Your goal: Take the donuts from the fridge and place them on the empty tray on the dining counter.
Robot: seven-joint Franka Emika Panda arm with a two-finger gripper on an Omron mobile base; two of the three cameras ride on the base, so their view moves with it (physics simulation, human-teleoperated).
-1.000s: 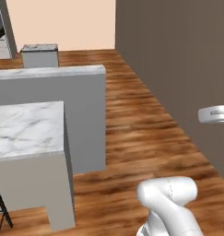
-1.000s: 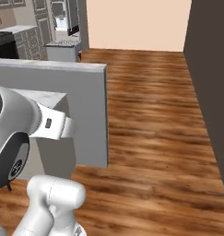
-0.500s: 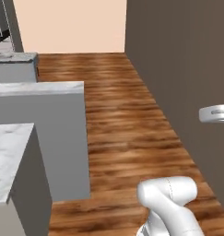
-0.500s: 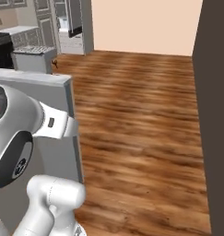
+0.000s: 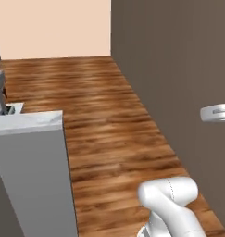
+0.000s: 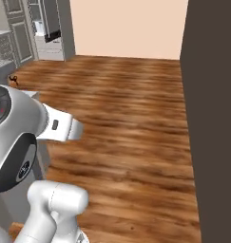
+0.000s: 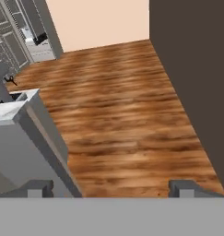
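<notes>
- Dining counter: grey ledge with a sliver of marble tabletop, at nine o'clock in the left base view and at eight o'clock in the hand view. Over the last second it has slid from the middle of the view to the left edge. The whole picture shifted with it, so the base has driven forward and the tabletop has not moved.
- Meaning for the task: the robot appears to be in transit, driving past the tabletop, presumably towards the fridge. No step with the donuts looks begun.
- Kitchen units: pale shapes at eleven o'clock in the right base view. Too small and cut off to tell whether the fridge is among them.
- Wooden floor: bare boards across the centre, running to twelve o'clock.
- Pincer: at six o'clock in the hand view, fingertips set wide apart, only floor between them; it holds nothing.
- Dark wall: plain brown face at three o'clock, hiding whatever lies behind it.
- Donuts and empty tray: their place cannot be told from these pictures; most of the tabletop surface is cut off at the left edge.
</notes>
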